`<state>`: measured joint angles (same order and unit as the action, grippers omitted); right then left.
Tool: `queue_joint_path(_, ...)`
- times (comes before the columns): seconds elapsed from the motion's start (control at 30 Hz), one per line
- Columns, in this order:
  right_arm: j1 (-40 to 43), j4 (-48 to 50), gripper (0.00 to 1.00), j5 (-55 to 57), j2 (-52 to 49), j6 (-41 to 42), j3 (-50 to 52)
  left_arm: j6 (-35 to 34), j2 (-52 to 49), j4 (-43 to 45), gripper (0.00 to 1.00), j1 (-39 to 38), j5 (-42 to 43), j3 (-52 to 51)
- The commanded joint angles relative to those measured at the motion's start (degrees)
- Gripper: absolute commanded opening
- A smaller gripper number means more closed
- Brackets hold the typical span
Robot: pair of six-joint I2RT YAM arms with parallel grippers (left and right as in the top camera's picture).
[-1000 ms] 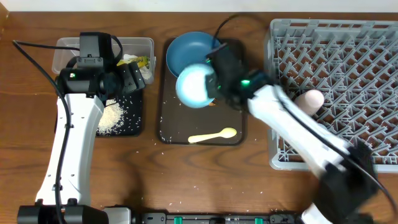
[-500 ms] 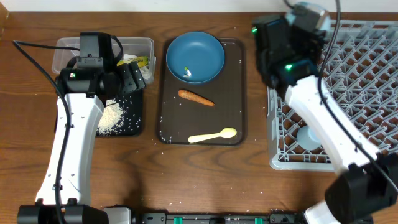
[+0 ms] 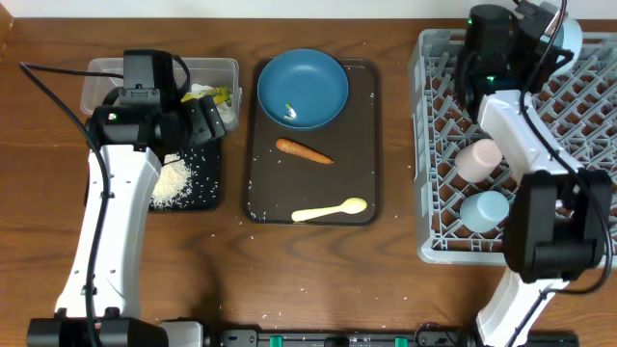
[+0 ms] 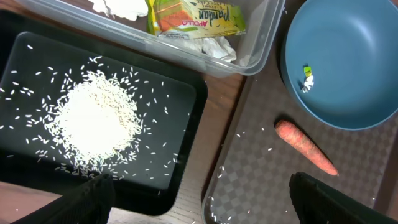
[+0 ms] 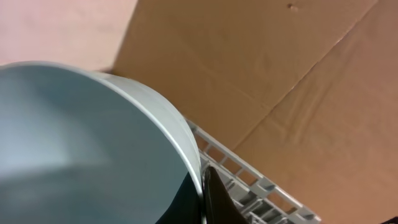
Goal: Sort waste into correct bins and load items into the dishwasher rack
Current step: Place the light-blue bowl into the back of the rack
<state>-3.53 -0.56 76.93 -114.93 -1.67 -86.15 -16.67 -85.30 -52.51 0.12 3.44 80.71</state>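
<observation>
My right gripper (image 5: 202, 186) is shut on the rim of the light blue bowl (image 5: 74, 143), held tilted above the far edge of the grey dishwasher rack (image 3: 578, 145). The bowl (image 3: 571, 37) shows at the top right of the overhead view. My left gripper (image 4: 199, 205) is open and empty, hovering between the black tray with rice (image 4: 93, 118) and the brown tray (image 4: 261, 174). An orange carrot (image 3: 304, 151) lies below the dark blue plate (image 3: 303, 89). The yellow spoon (image 3: 330, 209) lies near the tray's front edge. The wrapper (image 4: 196, 18) and tissue (image 4: 214, 46) lie in the clear tub (image 3: 96, 82).
A white-pink cup (image 3: 477, 159) and a light blue cup (image 3: 484, 210) lie in the rack's left part. Loose rice grains are scattered on the brown tray and the table. A cardboard wall (image 5: 280, 74) stands behind the rack.
My right arm has carried the bowl from over the brown tray to the far side of the rack, uncovering the carrot. The left arm has not moved.
</observation>
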Motion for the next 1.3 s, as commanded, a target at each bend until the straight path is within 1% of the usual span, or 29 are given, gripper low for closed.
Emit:
queue_joint_path(0.0,1.03,0.28,0.01,-1.22,-2.51,-5.40,-0.20,0.09,0.22,-0.17,0.92,0.24,-0.74,1.01)
queue_joint_path(0.2,0.46,-1.01,0.01,-8.79,-5.16,-5.77,-0.20,0.09,0.22,-0.17,0.92,0.24,-0.74,1.01)
queue_joint_path(0.33,-0.52,-4.13,0.01,-15.43,-5.44,-5.77,-0.20,0.09,0.22,-0.17,0.93,0.24,-0.74,1.01)
queue_joint_path(0.43,-1.07,-5.79,0.02,-17.90,-5.44,-5.77,-0.20,0.09,0.22,-0.17,0.93,0.24,-0.74,1.01)
queue_joint_path(0.47,-1.29,-6.14,0.06,-18.12,-5.44,-5.77,-0.20,0.09,0.22,-0.17,0.93,0.24,-0.74,1.01)
queue_joint_path(0.5,-1.49,-6.45,0.13,-18.43,-5.44,-5.77,-0.20,0.09,0.22,-0.17,0.93,0.24,-0.74,1.01)
queue_joint_path(0.57,-2.12,-6.58,0.30,-18.71,-5.44,-6.21,-0.20,0.09,0.22,-0.17,0.93,0.24,-0.74,1.01)
queue_joint_path(0.6,-2.60,-6.60,0.43,-18.71,-5.44,-6.95,-0.20,0.09,0.22,-0.17,0.93,0.24,-0.74,1.01)
queue_joint_path(0.63,-3.06,-6.78,0.53,-18.71,-5.44,-7.58,-0.20,0.09,0.22,-0.17,0.93,0.24,-0.74,1.01)
queue_joint_path(0.67,-3.69,-7.02,0.60,-18.71,-5.44,-8.20,-0.20,0.09,0.22,-0.17,0.93,0.24,-0.74,1.01)
queue_joint_path(0.7,-4.26,-7.17,0.63,-18.69,-5.44,-8.98,-0.20,0.09,0.22,-0.17,0.93,0.24,-0.74,1.01)
queue_joint_path(0.77,-5.62,-7.82,0.72,-18.64,-5.42,-10.43,-0.20,0.09,0.22,-0.17,0.93,0.24,-0.74,1.01)
queue_joint_path(0.8,-6.38,-8.17,0.75,-18.21,-5.38,-10.40,-0.20,0.09,0.22,-0.17,0.93,0.24,-0.74,1.01)
queue_joint_path(0.9,-8.63,-9.14,0.75,-16.50,-4.79,-9.77,-0.22,0.09,0.22,-0.17,0.93,0.24,-0.74,1.01)
queue_joint_path(0.93,-9.40,-9.62,0.74,-16.50,-4.35,-9.14,-0.22,0.09,0.22,-0.17,0.93,0.24,-0.74,1.01)
queue_joint_path(1.1,-12.35,-11.30,0.73,-17.42,-0.07,-4.90,-0.28,0.09,0.22,-0.17,0.93,0.24,-0.74,1.01)
queue_joint_path(1.17,-13.33,-12.98,0.73,-21.57,2.99,-1.79,-0.50,0.09,0.22,-0.17,0.93,0.24,-0.74,1.01)
queue_joint_path(1.2,-13.75,-14.16,0.73,-25.35,4.68,0.50,-0.63,0.09,0.22,-0.17,0.93,0.24,-0.74,1.01)
queue_joint_path(1.23,-13.94,-15.45,0.72,-29.51,6.10,2.89,-0.87,0.09,0.22,-0.17,0.93,0.24,-0.74,1.01)
queue_joint_path(1.27,-14.03,-17.20,0.71,-36.92,7.89,6.84,-1.22,0.09,0.22,-0.17,0.93,0.24,-0.74,1.01)
